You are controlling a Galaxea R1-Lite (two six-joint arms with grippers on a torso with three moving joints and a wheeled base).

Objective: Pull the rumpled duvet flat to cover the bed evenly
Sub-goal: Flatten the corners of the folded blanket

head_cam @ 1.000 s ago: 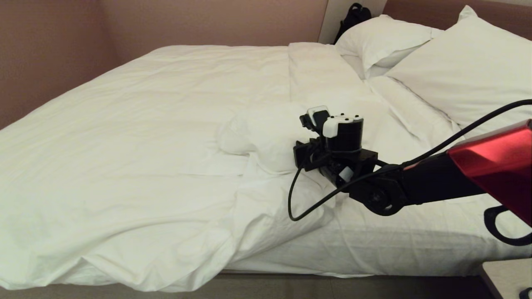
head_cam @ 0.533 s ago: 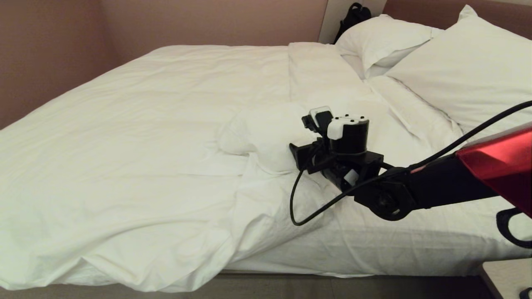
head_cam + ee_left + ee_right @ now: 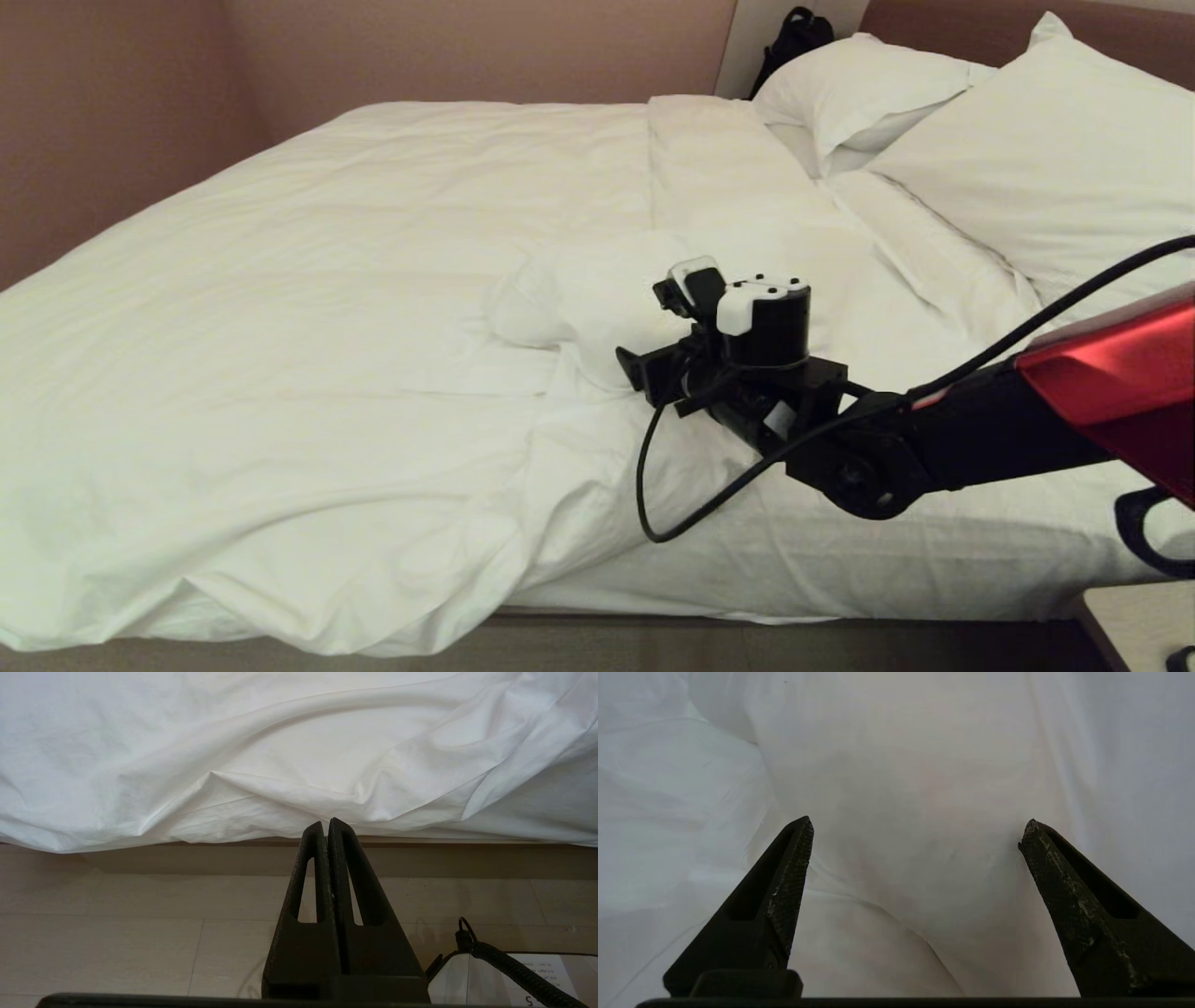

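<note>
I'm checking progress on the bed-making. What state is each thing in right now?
duvet: spread over most of the bed, bunched in a lump near the middle, near corner rumpled and hanging over the edge.
bed: sheet bare on the near pillow side.
pillows: propped at the headboard.
right gripper: open, over the bunched fabric, holding nothing.
left gripper: shut, empty, parked low by the bed's edge.
</note>
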